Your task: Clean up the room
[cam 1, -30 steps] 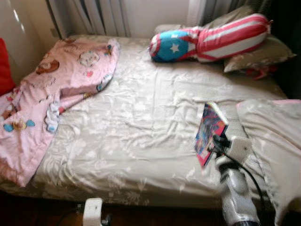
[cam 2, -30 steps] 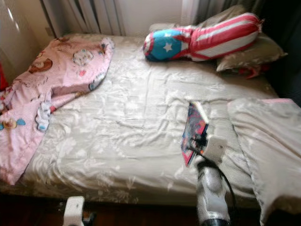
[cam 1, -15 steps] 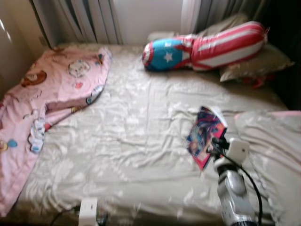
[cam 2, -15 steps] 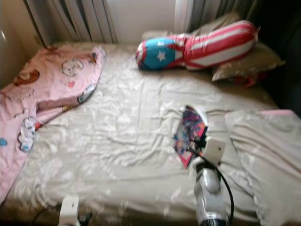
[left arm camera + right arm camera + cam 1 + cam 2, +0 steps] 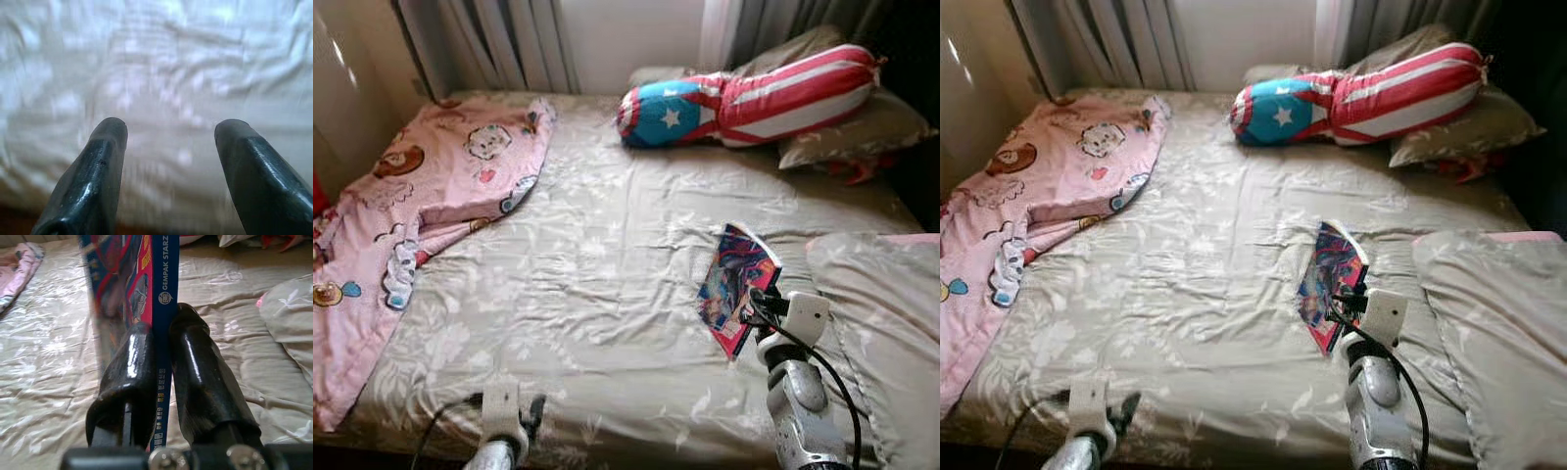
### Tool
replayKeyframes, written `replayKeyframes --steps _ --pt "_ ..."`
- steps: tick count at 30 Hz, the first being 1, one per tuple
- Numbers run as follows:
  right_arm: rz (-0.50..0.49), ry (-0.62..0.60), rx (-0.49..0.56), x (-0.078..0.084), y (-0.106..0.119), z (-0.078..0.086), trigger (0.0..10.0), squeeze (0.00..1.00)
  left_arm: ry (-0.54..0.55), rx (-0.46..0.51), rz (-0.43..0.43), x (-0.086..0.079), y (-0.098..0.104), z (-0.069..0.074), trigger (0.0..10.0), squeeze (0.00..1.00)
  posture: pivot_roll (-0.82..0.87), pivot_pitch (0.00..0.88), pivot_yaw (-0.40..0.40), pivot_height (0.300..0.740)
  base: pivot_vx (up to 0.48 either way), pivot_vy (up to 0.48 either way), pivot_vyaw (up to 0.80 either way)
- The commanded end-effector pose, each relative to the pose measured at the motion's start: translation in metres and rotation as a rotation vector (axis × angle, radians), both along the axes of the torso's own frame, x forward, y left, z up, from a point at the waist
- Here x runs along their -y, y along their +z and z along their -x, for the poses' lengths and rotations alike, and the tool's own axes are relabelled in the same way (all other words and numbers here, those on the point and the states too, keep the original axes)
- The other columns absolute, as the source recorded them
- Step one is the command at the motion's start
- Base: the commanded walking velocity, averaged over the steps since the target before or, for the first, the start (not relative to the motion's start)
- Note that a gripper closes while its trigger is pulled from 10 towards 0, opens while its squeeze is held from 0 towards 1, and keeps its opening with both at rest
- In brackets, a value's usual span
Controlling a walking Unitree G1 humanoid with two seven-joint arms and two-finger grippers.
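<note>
My right gripper (image 5: 751,305) is shut on a thin colourful comic book (image 5: 734,284), held upright above the right side of the bed. In the right wrist view both fingers (image 5: 139,377) clamp the book's blue spine (image 5: 164,293). My left gripper (image 5: 519,416) hangs low by the bed's front edge; its fingers (image 5: 100,171) stand open with nothing between them, over the rumpled beige sheet (image 5: 161,73). A pink cartoon blanket (image 5: 421,196) lies crumpled over the bed's left side.
A red, white and blue bolster (image 5: 744,93) rests on grey pillows (image 5: 857,122) at the head of the bed. A beige blanket (image 5: 886,323) lies at the right edge. Curtains (image 5: 509,39) hang behind. The beige sheet (image 5: 597,255) is bare in the middle.
The camera has shifted. The book has tilted and sits lower over the sheet in my right gripper. My left gripper has risen into view at the front edge.
</note>
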State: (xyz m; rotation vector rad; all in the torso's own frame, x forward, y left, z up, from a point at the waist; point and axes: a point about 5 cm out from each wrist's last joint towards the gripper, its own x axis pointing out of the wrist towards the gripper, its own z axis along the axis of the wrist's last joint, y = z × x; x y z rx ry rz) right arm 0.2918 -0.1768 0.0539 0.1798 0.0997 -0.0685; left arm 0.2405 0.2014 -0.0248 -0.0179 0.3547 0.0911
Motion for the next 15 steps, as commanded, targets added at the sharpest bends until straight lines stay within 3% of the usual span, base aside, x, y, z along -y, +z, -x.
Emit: replayKeyframes --steps 1,5,11,15 --pt "0.000 -0.006 0.059 0.001 0.010 -0.002 10.0 0.00 0.016 0.035 -0.007 -0.006 0.003 0.001 10.0 0.00 -0.12 0.109 -0.004 0.732 0.000 0.000 0.00" --pt "-0.008 0.007 0.069 -0.001 0.012 -0.002 10.0 0.00 0.009 0.224 -0.030 -0.010 0.036 -0.012 10.0 0.00 -0.13 0.115 -0.007 0.732 0.000 0.000 0.00" --pt "-0.013 0.022 0.047 -0.002 0.010 -0.002 10.0 0.00 -0.005 0.316 -0.034 -0.005 0.055 -0.017 10.0 0.00 -0.12 0.119 -0.008 0.727 0.000 0.000 0.00" --pt "-0.020 0.028 0.057 -0.003 0.011 -0.002 10.0 0.00 -0.014 0.355 -0.014 0.003 0.065 -0.021 10.0 0.00 -0.13 0.118 -0.007 0.697 0.000 0.000 0.00"
